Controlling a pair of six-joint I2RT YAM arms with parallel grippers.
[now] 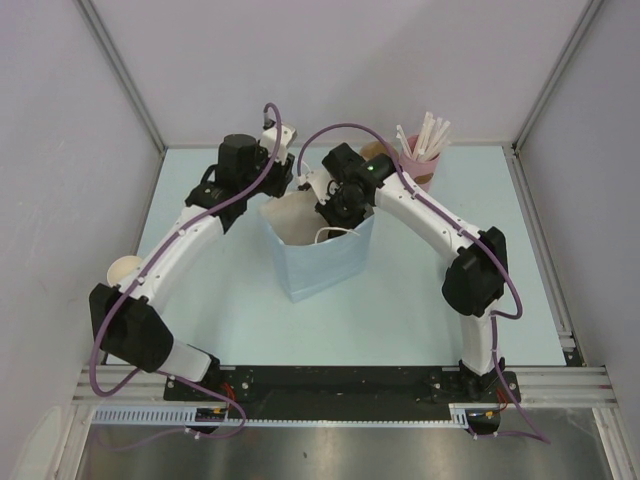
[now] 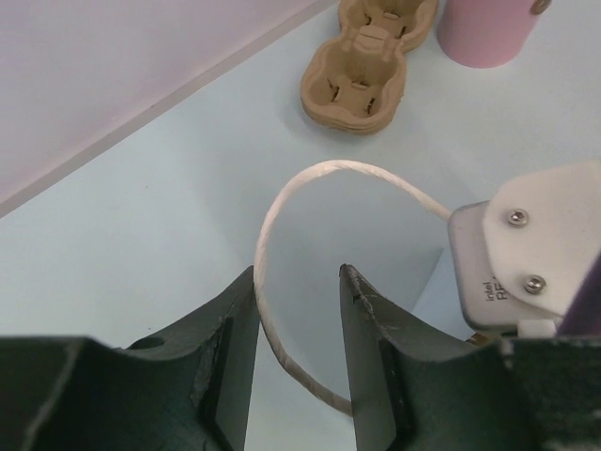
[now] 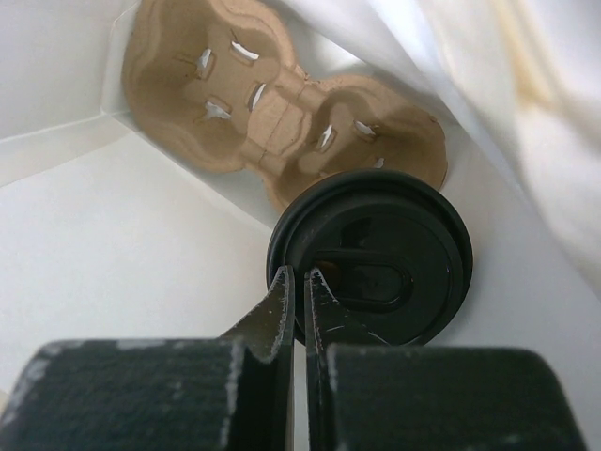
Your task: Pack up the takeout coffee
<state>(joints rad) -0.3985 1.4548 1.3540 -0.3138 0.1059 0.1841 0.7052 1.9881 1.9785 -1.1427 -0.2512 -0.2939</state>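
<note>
The takeout coffee (image 3: pixel 376 263) shows its round black lid from above, standing inside the light blue paper bag (image 1: pixel 320 265) beside a tan cardboard cup carrier (image 3: pixel 272 122). My right gripper (image 3: pixel 299 277) reaches down into the bag and is shut on the near rim of the lid. My left gripper (image 2: pixel 300 272) hovers at the bag's back left rim. Its jaws stand apart, with the bag's white cord handle (image 2: pixel 329 169) looping between them and touching the left finger (image 2: pixel 235 310). The cup's tan body is hidden under the lid.
Another tan cup carrier (image 2: pixel 362 70) lies on the table behind the bag. A pink cup of white straws (image 1: pixel 422 160) stands at the back right. A cream cup (image 1: pixel 125 268) sits by the left arm. The right wrist's white camera housing (image 2: pixel 535 244) is close to my left gripper.
</note>
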